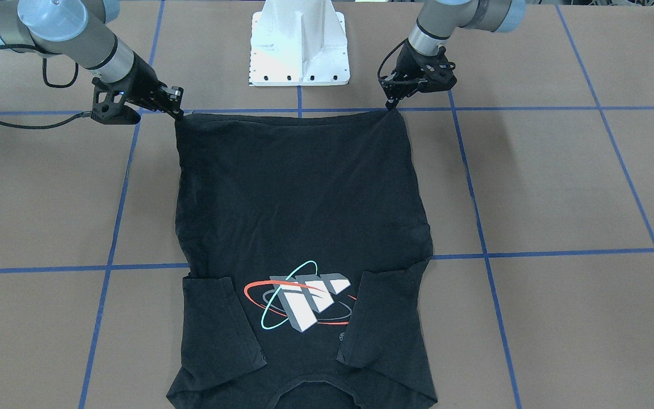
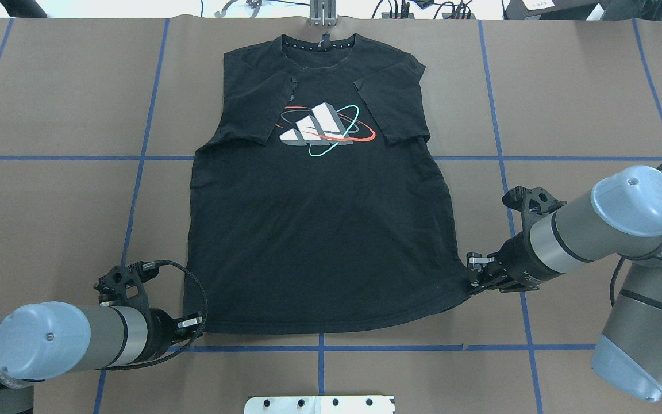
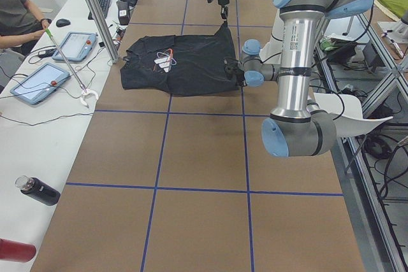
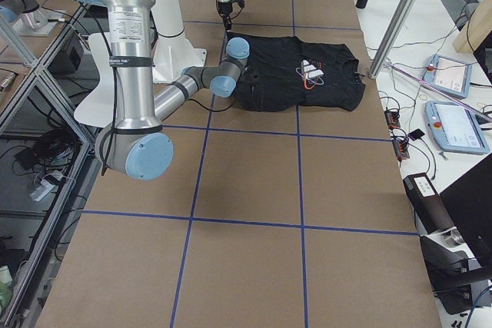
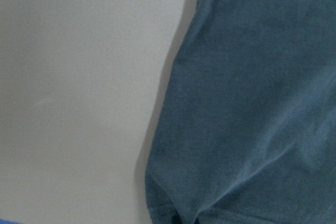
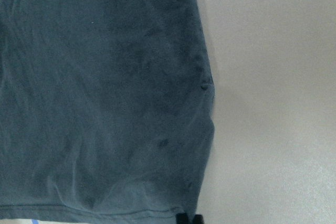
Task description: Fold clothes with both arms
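Okay, the black short-sleeved T-shirt [image 2: 319, 230] lay flat and logo-side up in the middle of the brown paper-covered table [image 2: 49, 230], its collar [image 2: 319, 43] at the far edge from the robot and its hem nearest the white pedestal base [image 1: 298, 45]. Both short sleeves were turned in over the chest, one [image 2: 256, 112] on each side [image 2: 391, 109] of the red, teal, white and grey orbit-style logo [image 2: 325, 129], so I counted the sleeve folds as done. The body, though, was at full length: no crosswise fold yet, and that looked to me like the bulk of what was left. At the hem, the black two-finger left gripper [image 2: 193, 325] sat on one bottom corner and the black two-finger right gripper [image 2: 474, 276] on the other, each pinched closed on the cloth as far as I could read it; the front view showed the fabric drawn taut up to both tips, and the wrist cameras showed little beyond cloth and a corner. I judged us roughly halfway, poised to carry the hem up towards the collar. The hem lay just short of the blue tape line [image 2: 319, 348] crossing in front of the base.
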Controlling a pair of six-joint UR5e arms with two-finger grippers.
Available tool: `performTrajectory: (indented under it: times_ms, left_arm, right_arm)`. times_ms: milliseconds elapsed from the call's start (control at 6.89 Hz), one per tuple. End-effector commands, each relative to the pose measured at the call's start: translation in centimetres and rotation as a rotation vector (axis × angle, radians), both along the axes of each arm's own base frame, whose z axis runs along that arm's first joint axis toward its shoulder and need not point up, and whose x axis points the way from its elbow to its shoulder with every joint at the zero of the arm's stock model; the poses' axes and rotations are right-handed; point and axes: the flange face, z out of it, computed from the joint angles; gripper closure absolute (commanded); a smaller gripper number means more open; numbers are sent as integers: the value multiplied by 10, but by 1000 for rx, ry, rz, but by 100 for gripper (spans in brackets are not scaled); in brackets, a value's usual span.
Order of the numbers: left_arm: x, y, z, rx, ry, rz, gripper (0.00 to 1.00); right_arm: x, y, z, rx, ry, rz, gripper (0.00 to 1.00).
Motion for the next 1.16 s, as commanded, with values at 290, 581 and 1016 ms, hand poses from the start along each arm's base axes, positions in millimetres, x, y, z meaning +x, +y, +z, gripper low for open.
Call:
performTrajectory:
  times_ms: [290,581,1016]
  left_arm:
    - [2,4,18,-4,-63,5,1]
    - [2,3,13,-6,-54,-1,0]
    - [12,2,24,-11,-72,-1,0]
  right_arm:
    - [13,-8,0,-29,-19,-16,100]
    - [14,-10,0,-29,-19,-10,100]
    - [19,-14,0,-30,-19,1,100]
